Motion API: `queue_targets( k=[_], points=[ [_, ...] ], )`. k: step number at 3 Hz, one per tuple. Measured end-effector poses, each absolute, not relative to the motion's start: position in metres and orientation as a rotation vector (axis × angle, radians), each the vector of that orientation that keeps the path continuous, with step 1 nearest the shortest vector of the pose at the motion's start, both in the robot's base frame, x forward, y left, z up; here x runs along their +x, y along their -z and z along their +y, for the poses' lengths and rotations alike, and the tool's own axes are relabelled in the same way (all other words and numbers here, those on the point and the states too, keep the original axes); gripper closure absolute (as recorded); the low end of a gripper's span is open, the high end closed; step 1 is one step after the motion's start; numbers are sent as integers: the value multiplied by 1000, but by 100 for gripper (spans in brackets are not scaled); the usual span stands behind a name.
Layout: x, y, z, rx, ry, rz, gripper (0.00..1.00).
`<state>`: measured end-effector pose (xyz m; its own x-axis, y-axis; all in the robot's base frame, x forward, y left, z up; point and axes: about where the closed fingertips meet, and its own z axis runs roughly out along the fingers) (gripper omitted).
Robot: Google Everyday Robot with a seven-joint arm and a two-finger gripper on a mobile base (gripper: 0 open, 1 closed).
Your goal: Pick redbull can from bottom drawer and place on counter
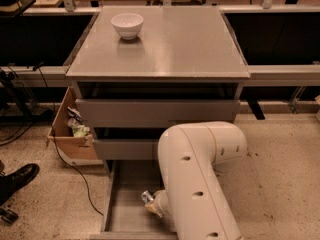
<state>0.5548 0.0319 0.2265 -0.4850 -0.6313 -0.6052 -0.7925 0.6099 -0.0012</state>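
Note:
The bottom drawer (125, 211) is pulled open at the foot of the cabinet, and its grey floor shows on the left. My white arm (195, 184) reaches down into it from the right and hides most of the drawer. My gripper (152, 205) sits low inside the drawer, mostly hidden behind the arm. A small silvery piece, which looks like the redbull can (146, 197), shows at the gripper's end. I cannot tell whether it is held. The counter (170, 44) is the grey cabinet top above.
A white bowl (127, 24) stands on the counter's back left. Two upper drawers (155, 113) show grey fronts, slightly open. A cardboard box (72, 134) with clutter sits left of the cabinet. A cable (75, 171) runs on the floor, and a black shoe (17, 179) is at far left.

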Motion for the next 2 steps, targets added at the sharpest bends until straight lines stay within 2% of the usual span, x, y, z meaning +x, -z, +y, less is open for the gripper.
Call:
queue_targets(
  k=[2],
  points=[
    [503, -278, 14, -1234, -502, 2282, 100]
  ],
)
